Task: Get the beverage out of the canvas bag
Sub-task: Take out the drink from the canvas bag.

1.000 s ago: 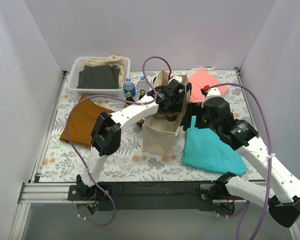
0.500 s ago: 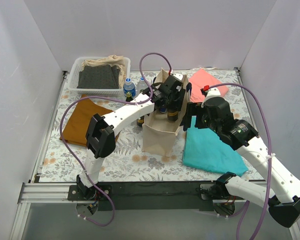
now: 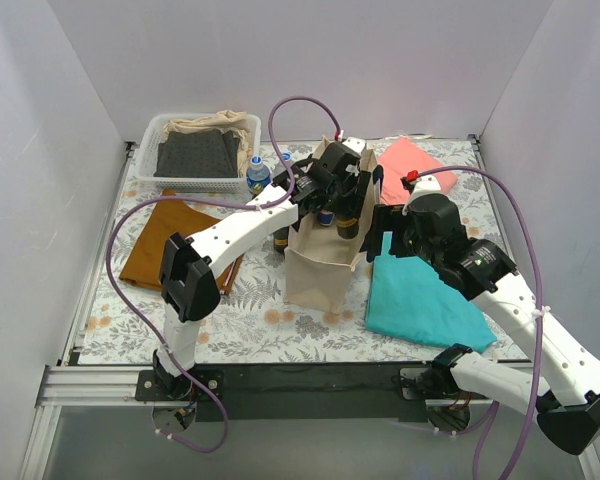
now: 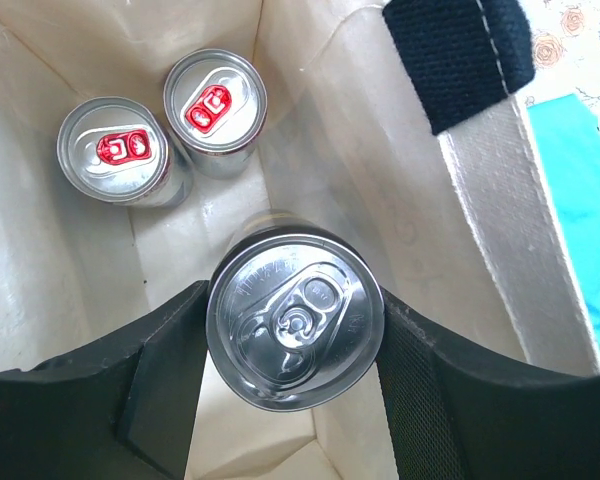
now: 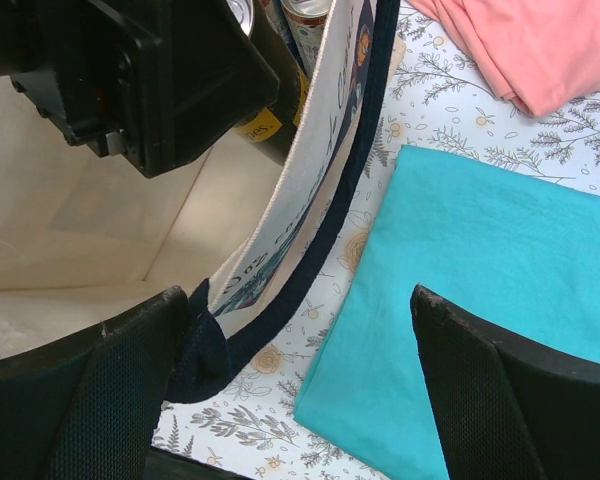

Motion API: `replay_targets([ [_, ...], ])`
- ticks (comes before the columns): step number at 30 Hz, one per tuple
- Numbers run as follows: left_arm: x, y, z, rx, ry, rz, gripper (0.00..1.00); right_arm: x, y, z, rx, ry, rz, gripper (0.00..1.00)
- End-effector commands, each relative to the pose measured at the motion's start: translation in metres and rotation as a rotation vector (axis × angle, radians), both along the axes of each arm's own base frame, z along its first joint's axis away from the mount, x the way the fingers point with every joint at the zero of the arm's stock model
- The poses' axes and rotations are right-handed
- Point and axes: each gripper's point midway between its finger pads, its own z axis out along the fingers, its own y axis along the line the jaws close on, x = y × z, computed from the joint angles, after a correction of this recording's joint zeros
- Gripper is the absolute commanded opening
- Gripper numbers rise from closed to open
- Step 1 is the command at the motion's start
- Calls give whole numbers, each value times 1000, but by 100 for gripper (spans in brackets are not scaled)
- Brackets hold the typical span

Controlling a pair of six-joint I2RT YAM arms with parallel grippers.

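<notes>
**Can held at the mouth of the tote, two more below**

The beverage, a dark can (image 4: 295,320) with a silver top, hangs upright at the mouth of the canvas bag (image 3: 315,270). The left gripper (image 4: 295,360) reaches in from above, its fingers clamped on the can's sides. The top-down hold looks suited to the tall, narrow tote, where the only way out is straight up. Two more cans (image 4: 113,150), red-tabbed, stand side by side on the bag's floor, well below the held one.

The right gripper (image 5: 295,300) straddles the bag's right wall with its fingers spread wide, gripping nothing, apparently placed to steady the soft rim. A navy handle (image 5: 302,270) lies close to one finger; whether it touches cannot be told.

A teal cloth (image 3: 420,300) lies just beside the bag, with a pink cloth (image 3: 410,165) behind and an orange cloth (image 3: 170,240) to the left. A white basket (image 3: 150,145) of folded fabric sits in the far corner, a water bottle (image 3: 258,176) next to it. The slack walls and handle seem the likeliest snags.
</notes>
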Motion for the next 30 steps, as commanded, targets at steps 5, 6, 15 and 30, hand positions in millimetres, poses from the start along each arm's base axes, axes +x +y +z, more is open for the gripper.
replay_targets([
  [5, -14, 9, 110, -173, -160, -36, 0, 4, -5, 8, 12, -41, -25, 97],
  [6, -15, 10, 113, -177, -167, -37, 0, 3, -6, 7, 12, -39, -30, 97],
  [15, -23, 29, 149, -217, -244, -18, 0, 2, -6, 6, 13, -41, -28, 97],
  [30, -32, 47, 183, -246, -323, -12, 0, 3, -5, 5, 12, -36, -27, 97],
])
